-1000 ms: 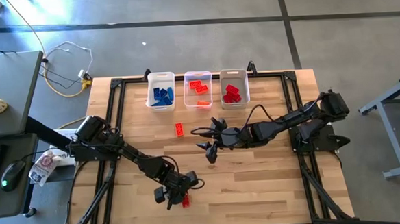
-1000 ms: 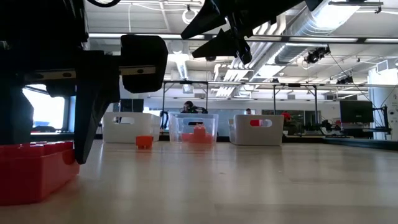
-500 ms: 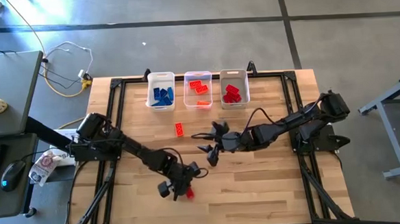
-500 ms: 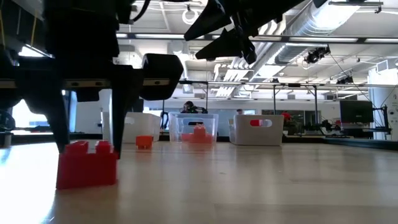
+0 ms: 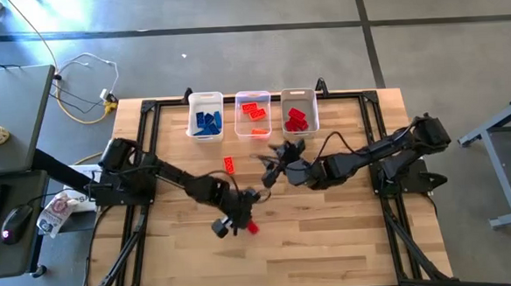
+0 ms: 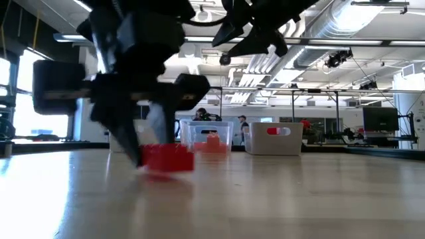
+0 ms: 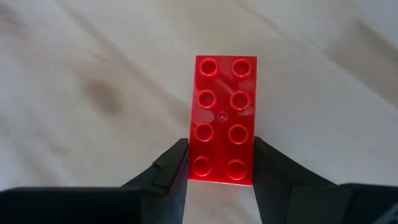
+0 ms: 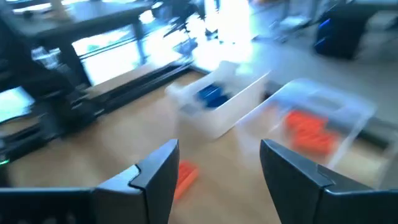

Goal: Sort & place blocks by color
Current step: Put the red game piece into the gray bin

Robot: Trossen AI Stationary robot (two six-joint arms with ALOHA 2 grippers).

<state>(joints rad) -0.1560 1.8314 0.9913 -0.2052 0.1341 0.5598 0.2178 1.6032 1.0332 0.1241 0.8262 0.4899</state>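
Note:
My left gripper (image 5: 246, 223) is near the middle of the table, shut on a red two-by-four studded block (image 7: 222, 118), which shows in the low view as the red block (image 6: 167, 158). My right gripper (image 5: 276, 157) hangs open in the air just short of the bins, touching nothing; its fingers frame the bins in the right wrist view (image 8: 217, 158). An orange block (image 5: 229, 165) lies flat on the table before the blue bin. More blocks lie in three bins at the far edge: blue (image 5: 206, 117), orange (image 5: 253, 113), red (image 5: 299, 114). My left gripper pinches the red block between its two fingers (image 7: 171, 171) on the two long sides, at the end nearest the wrist (image 7: 221, 169). The fingers come down from above, slanting. The block lies level, studs up, most of its length sticking out beyond the fingertips; whether it clears the table I cannot tell.
The three bins stand side by side along the far edge. A black frame (image 5: 149, 109) runs round the tabletop. Bare wood lies on the right and near parts of the table. A desk with mouse and keyboard stands off the table's left. People show far off in the room.
My left gripper has moved from the near edge toward the table's middle and far side, bringing the red block along and turning as it went. My right gripper has swung toward the far edge, closer to the bins.

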